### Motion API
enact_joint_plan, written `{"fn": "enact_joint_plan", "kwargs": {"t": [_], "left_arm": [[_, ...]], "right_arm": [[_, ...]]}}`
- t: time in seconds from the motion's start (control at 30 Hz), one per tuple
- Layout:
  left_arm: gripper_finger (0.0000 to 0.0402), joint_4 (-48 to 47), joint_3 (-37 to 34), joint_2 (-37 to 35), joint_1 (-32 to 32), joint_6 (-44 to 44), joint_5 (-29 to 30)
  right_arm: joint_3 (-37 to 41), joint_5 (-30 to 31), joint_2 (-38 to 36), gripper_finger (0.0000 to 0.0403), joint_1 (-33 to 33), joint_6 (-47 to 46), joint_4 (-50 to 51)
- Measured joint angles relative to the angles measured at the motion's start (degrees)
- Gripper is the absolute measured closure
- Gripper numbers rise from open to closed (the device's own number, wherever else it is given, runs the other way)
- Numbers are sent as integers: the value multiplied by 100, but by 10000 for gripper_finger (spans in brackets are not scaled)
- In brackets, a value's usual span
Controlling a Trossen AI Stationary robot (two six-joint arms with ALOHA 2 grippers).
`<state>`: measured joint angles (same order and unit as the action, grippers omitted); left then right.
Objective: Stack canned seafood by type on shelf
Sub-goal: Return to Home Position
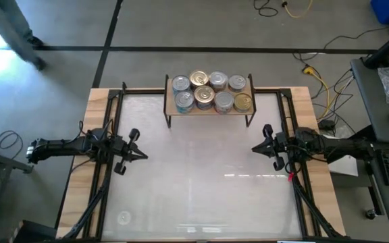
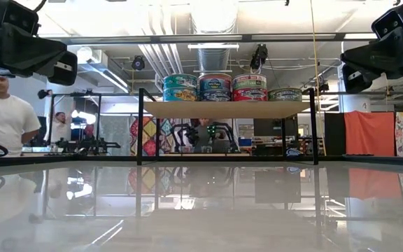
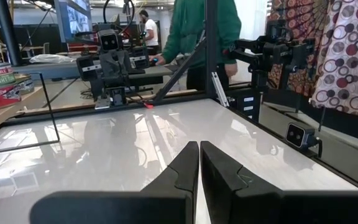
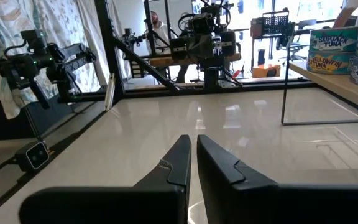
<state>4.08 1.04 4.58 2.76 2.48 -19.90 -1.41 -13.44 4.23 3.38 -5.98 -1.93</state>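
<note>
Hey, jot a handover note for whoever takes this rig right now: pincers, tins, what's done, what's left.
Left pincer: shut, empty, at the table's left side.
Right pincer: shut, empty, at the right side.
Tuna tins: eight tops show on the shelf; from the low view, three stacks of two and one single.
Done: every tin in view is shelved.
Left: likely just parking the arms.

Lower tins [image 2: 214,95] hidden from above; rear row [image 1: 209,80] hidden from table level
</note>
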Motion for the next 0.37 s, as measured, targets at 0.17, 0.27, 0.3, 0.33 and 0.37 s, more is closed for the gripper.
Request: {"fn": "enact_joint_plan", "kwargs": {"t": [0.17,0.27,0.3,0.33,0.37], "left_arm": [[400,0,0,7,0,0,0],[400,0,0,22,0,-2,0],[400,2,0,22,0,-2,0],[400,0,0,22,0,-2,0],[400,2,0,22,0,-2,0]], "right_arm": [[0,-1,0,385,0,0,-2],[0,0,0,385,0,0,0],[0,-1,0,385,0,0,0],[0,-1,0,385,0,0,0],[0,1,0,385,0,0,-2]]}}
